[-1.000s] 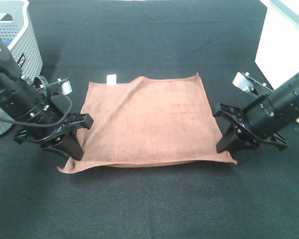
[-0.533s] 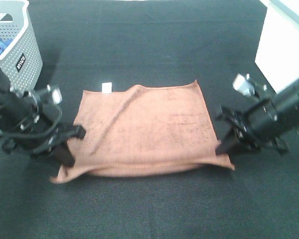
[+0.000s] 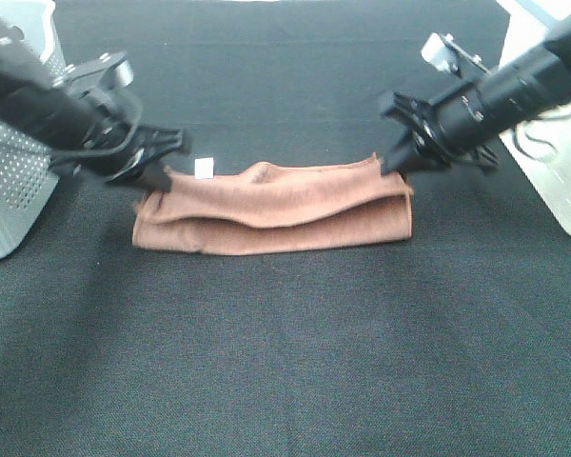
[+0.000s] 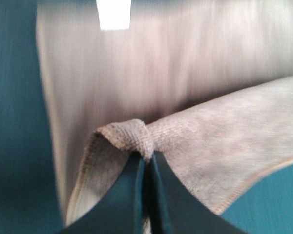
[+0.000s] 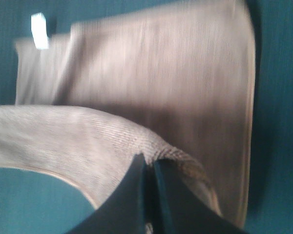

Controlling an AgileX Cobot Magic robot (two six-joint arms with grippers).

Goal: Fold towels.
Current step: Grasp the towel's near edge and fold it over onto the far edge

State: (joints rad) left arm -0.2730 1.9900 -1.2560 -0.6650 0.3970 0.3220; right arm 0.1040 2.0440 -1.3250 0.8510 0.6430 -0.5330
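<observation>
I see the towel (image 3: 276, 217) doubled over, left end effector (image 3: 159, 181) pinching its corner near the white tag (image 3: 205, 168), right end effector (image 3: 396, 168) pinching the corner far from that tag.

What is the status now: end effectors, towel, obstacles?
Left end effector shut on towel corner. Right end effector shut on other corner. Towel doubled over. Basket stands apart, left.

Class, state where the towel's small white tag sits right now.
In the exterior high view, the white tag sits on the far edge of the towel, near its left end, just right of the left gripper.
</observation>
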